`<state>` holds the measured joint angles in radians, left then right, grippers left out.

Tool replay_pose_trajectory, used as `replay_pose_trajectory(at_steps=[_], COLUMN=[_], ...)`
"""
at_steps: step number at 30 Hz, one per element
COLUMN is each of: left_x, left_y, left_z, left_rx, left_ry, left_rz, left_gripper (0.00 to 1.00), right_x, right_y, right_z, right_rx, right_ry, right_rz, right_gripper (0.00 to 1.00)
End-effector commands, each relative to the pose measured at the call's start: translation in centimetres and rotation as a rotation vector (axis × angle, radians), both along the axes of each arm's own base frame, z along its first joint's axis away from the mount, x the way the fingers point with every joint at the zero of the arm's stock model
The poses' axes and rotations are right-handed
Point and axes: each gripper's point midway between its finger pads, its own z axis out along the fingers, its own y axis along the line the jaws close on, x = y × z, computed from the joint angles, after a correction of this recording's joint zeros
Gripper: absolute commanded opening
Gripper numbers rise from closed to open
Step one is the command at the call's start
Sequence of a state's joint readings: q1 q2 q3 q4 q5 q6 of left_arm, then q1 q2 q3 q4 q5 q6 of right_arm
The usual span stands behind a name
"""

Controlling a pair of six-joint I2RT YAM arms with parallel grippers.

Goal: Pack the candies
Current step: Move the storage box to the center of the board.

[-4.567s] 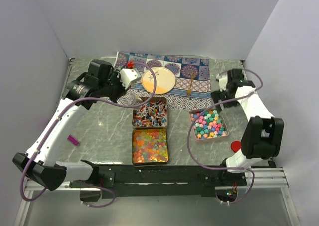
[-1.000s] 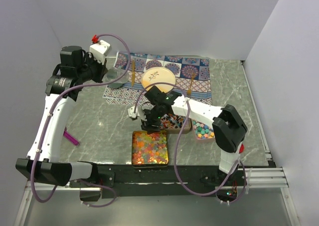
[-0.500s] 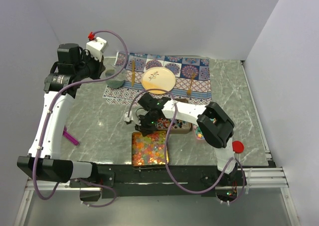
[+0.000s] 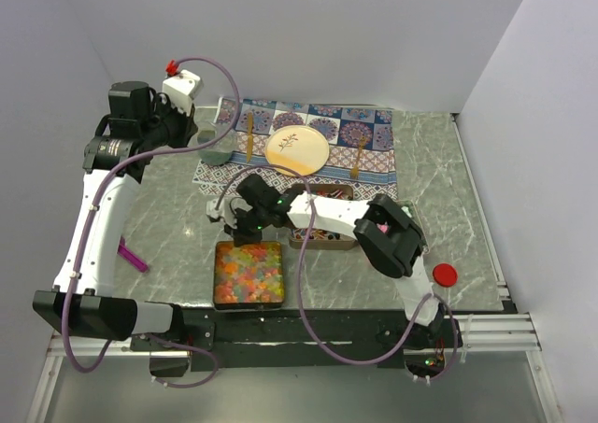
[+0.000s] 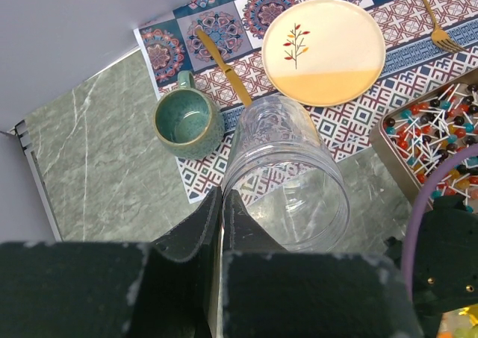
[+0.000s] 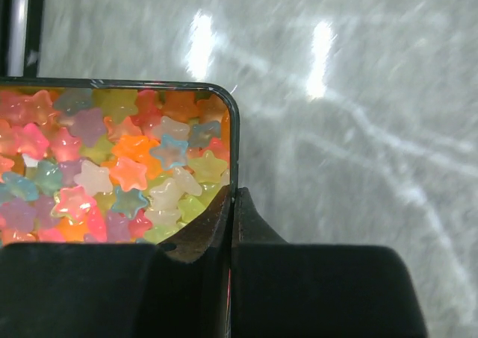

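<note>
A square tin of orange, yellow and red gummy candies lies near the table's front edge. My right gripper reaches across to it. The right wrist view shows this gripper shut on the tin's rim, with star-shaped gummies just inside. A second tin of small white-sticked lollipops sits behind it, partly under the right arm. My left gripper is shut on the rim of an empty clear jar, held up above the back left of the table.
A patterned placemat at the back carries a plate, a knife, a fork and a green mug. A purple scoop lies at the left. A round red lid lies at the front right.
My right gripper has shut on the gummy tin's rim and the tin has slid to the left. The left arm with the jar has moved up and to the left.
</note>
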<state>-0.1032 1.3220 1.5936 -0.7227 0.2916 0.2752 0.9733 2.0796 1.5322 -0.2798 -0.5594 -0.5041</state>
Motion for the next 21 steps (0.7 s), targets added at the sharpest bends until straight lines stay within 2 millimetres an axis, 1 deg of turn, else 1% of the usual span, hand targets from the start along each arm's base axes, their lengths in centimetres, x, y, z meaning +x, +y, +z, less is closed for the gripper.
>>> replay_pose_trajectory(at_steps=[1, 3, 5, 7, 8, 9, 10, 11, 12, 13, 14, 15, 18, 20, 21], left_x=[0.1, 0.3, 0.5, 0.6, 0.7, 0.7, 0.7, 0.7, 0.7, 0.5, 0.4, 0.3, 0.1, 0.2, 0.2], left_y=[-0.5, -0.6, -0.7, -0.8, -0.9, -0.9, -1.0, -1.0, -1.0, -1.2, -1.2, -1.3, -1.0, -0.7, -0.7], left_z=[2.0, 1.9, 1.8, 1.5, 1.4, 1.5, 1.5, 1.5, 1.4, 1.4, 1.3, 1.4, 1.9, 3.0, 3.5], left_rx=[-0.019, -0.024, -0.028, -0.034, -0.038, -0.042, -0.043, -0.044, -0.042, -0.042, -0.04, -0.04, -0.045, -0.05, -0.06], left_ry=[-0.053, -0.05, -0.046, -0.04, -0.037, -0.041, -0.039, -0.037, -0.037, -0.037, -0.036, -0.038, -0.056, -0.089, -0.1], left_rz=[-0.024, -0.026, -0.03, -0.035, -0.036, -0.037, -0.039, -0.039, -0.045, -0.055, -0.059, -0.062, -0.046, -0.021, -0.012], left_gripper=[0.04, 0.04, 0.04, 0.04, 0.04, 0.04, 0.04, 0.04, 0.04, 0.04, 0.04, 0.04, 0.04, 0.04, 0.04], right_x=[1.9, 3.3, 4.8, 5.8, 7.3, 8.2, 8.7, 11.3, 12.4, 13.0, 14.3, 15.7, 17.3, 17.1, 16.9], right_y=[4.9, 5.3, 5.0, 4.2, 4.1, 3.8, 2.8, 3.2, 2.7, 2.0, 2.3, 1.4, -0.1, -1.4, -1.7], right_z=[4.4, 4.1, 4.1, 2.7, 3.4, 1.9, 0.8, 3.1, 1.2, 0.8, 2.1, 1.7, 1.9, 0.9, 1.0], right_rx=[0.189, 0.181, 0.164, 0.113, 0.109, 0.07, 0.006, 0.035, -0.004, -0.04, -0.019, -0.03, -0.044, -0.079, -0.084], right_ry=[-0.049, -0.1, -0.157, -0.192, -0.221, -0.213, -0.182, -0.211, -0.191, -0.187, -0.219, -0.228, -0.268, -0.264, -0.261], right_rz=[-0.042, -0.061, -0.06, -0.052, -0.065, -0.065, -0.068, -0.096, -0.106, -0.098, -0.104, -0.123, -0.12, -0.101, -0.095], right_gripper=[0.0, 0.0, 0.0, 0.0, 0.0, 0.0, 0.0, 0.0, 0.0, 0.0, 0.0, 0.0, 0.0, 0.0, 0.0])
